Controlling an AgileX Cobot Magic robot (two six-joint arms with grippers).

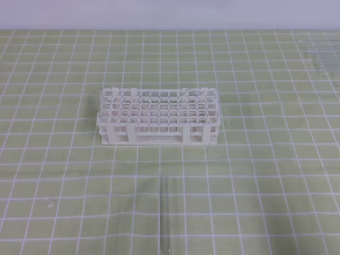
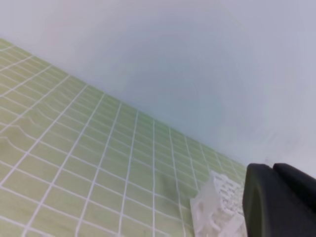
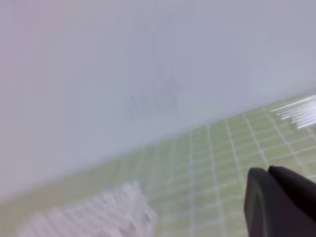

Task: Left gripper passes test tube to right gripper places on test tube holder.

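We look down on a table covered with a yellow-green mat (image 1: 53, 159) ruled in a white grid, which fills nearly the whole overhead view. Along its far edge rises a plain, pale grey-white wall (image 1: 170, 13), and the same wall takes up most of both wrist views. The light is soft and even, with only a faint shadow on the rack's left side.

The test tube holder (image 1: 158, 117) stands near the middle of the mat, its long side facing us. It is white plastic, a lattice of small square holes in tiers, with mesh panels along the front.

The test tube (image 1: 165, 215) lies flat on the mat in front of the holder, well apart from it, running roughly straight toward the near edge. It is thin, clear glass, so we see it mostly as two pale lines and a faint sheen over the grid. In the far right corner we make out a cluster of clear tubes (image 1: 321, 53), blurred.

Neither arm shows in the overhead view. In the left wrist view the left gripper (image 2: 276, 202) appears as black fingers pressed together, holding nothing, with the holder's corner just beyond. In the right wrist view the right gripper (image 3: 274, 202) is likewise closed and empty, the picture blurred.
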